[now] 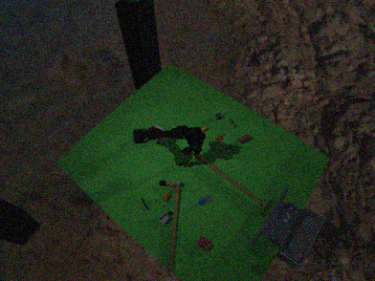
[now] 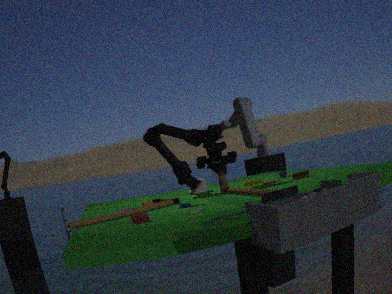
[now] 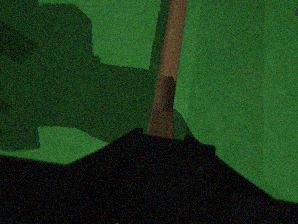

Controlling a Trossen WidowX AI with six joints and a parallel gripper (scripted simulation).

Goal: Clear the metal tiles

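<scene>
My gripper (image 1: 197, 154) (image 2: 221, 171) (image 3: 162, 138) is shut on the wooden handle of the long scraper (image 1: 231, 180) (image 2: 245, 191) (image 3: 172, 45). The shaft runs from the fingers toward the steel bench plate (image 1: 278, 224). In the exterior view a dark piece (image 2: 280, 193) shows at its far end; whether it touches the plate is unclear. The catch box (image 1: 306, 235) (image 2: 325, 202) is at the plate's far end. Small pale specks (image 1: 287, 220) on the plate may be metal tiles; their number cannot be told in this dim light.
A second long-handled tool (image 1: 175, 225) (image 2: 117, 215) with a dark head lies on the green table. A red brick (image 1: 205, 243) (image 2: 140, 218), a blue piece (image 1: 204, 200) (image 2: 185, 205) and several small items lie around. A pale second arm (image 2: 245, 122) stands behind in the exterior view.
</scene>
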